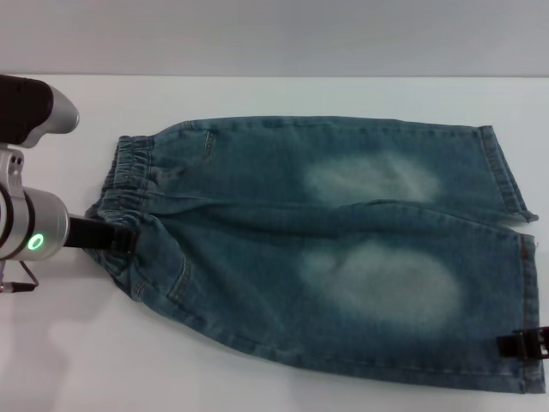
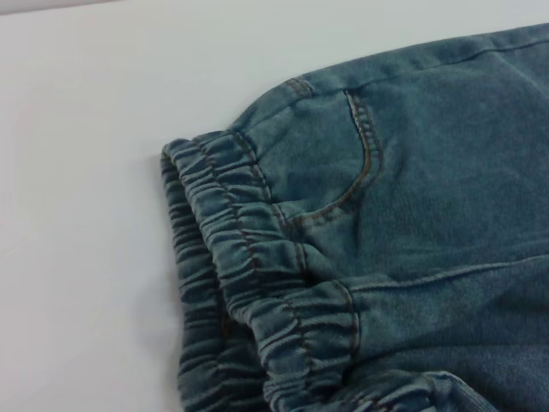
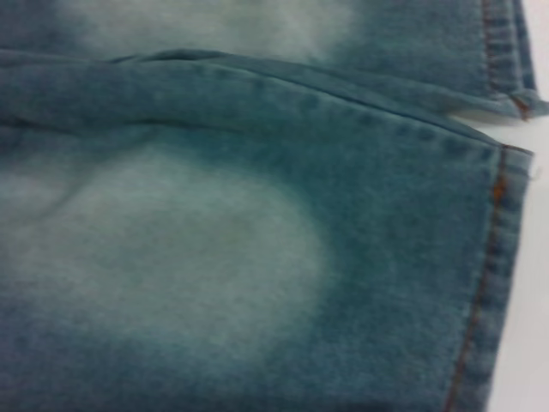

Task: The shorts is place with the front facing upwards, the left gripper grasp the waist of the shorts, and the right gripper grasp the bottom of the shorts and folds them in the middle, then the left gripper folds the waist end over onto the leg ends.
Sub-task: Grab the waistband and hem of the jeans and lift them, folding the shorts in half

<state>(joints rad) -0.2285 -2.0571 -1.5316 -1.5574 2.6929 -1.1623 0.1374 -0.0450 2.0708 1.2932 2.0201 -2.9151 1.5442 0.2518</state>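
The blue-green denim shorts lie flat with pale faded patches facing up. The waist of the shorts is on the left and the leg ends are on the right. My left gripper reaches in from the left and is shut on the near part of the waist, where the fabric puckers. The left wrist view shows the ruffled waist and a pocket seam. My right gripper shows as a black piece on the near leg's hem at the right edge. That stitched hem is at the right side of the right wrist view.
The shorts rest on a white table whose far edge meets a grey wall. The silver left arm with its green light sits over the table's left side. Bare table shows to the left of and in front of the shorts.
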